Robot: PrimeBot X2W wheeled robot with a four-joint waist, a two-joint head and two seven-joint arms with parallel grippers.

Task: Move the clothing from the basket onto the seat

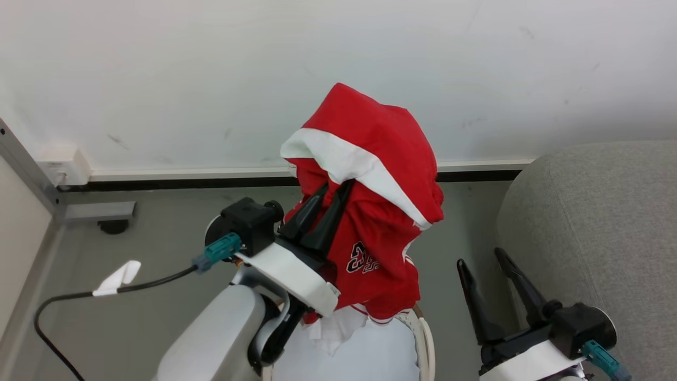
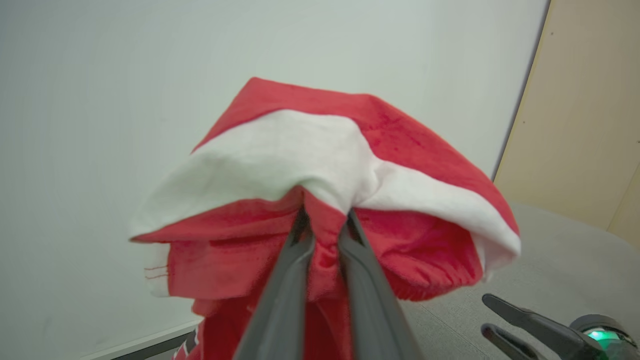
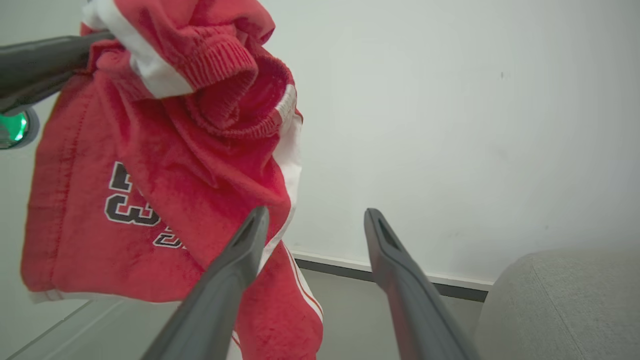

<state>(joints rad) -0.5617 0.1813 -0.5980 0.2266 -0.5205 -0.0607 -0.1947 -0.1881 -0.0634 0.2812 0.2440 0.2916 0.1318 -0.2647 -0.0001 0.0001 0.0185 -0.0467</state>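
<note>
Head view, clothing [image 1: 376, 129] pinched in left tool [image 1: 337, 186]

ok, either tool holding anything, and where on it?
Left tool pinches the clothing at a red fold under its white band; right tool open, empty.

Pale grey forearm [image 1: 222, 338]; white wrist plate [image 1: 288, 275]; teal connector [image 1: 219, 251]; black cable [image 1: 148, 283], white tag [image 1: 117, 278]; long dark claw fingers [image 1: 473, 301].

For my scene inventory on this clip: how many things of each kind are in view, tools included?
tools: 2, the left tool shut on the clothing, the right tool open
clothing: 1 red bundle, pieces not countable
basket: 1
seat: 1
total: 5
</note>
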